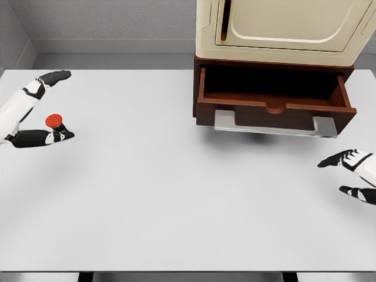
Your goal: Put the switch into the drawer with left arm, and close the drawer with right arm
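Two open hands, left hand (36,108) straddling the switch (56,121) ungripped, right hand (352,173) empty; a loose grasp risks dropping it short of the drawer (273,106).

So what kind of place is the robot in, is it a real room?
Probably a test room inside a computer simulation, not a real home. You can tell from the plain white table, the bare grey wall, and a lone wooden drawer standing open under a cream cabinet.
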You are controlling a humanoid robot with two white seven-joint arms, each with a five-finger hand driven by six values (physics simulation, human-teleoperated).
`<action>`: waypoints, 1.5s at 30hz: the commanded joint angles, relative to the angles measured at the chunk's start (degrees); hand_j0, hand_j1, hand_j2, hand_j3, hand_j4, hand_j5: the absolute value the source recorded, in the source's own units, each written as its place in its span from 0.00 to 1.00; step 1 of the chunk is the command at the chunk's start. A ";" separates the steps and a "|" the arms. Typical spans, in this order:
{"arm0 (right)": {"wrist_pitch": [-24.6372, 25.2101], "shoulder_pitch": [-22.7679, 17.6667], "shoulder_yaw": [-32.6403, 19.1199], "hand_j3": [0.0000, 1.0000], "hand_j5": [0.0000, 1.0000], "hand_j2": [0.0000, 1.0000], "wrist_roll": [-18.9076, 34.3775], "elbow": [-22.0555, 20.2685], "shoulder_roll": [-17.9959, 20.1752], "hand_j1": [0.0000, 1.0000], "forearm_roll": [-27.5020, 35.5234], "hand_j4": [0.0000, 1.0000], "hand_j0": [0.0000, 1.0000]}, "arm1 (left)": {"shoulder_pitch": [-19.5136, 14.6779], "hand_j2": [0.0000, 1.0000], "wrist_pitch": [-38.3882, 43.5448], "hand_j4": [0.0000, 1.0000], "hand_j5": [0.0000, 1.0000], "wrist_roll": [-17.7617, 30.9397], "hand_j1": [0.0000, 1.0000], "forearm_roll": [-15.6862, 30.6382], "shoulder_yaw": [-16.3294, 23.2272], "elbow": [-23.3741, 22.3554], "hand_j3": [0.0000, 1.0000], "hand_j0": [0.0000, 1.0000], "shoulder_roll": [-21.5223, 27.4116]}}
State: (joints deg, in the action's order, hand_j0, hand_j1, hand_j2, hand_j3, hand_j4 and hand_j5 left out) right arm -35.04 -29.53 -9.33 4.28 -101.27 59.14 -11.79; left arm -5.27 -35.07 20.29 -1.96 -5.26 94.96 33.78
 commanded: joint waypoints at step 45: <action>0.04 3.52 3.79 0.53 0.53 0.53 0.55 -0.06 4.67 0.53 -4.12 0.53 0.53 | -8.53 1.00 14.51 1.00 1.00 0.27 1.00 11.01 9.66 -32.38 1.00 1.00 -4.69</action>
State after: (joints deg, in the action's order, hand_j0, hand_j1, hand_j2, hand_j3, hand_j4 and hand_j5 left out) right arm -35.04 -25.75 -5.83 4.82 -101.32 65.13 -15.80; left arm -13.89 -20.60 20.58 8.69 4.40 64.08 30.17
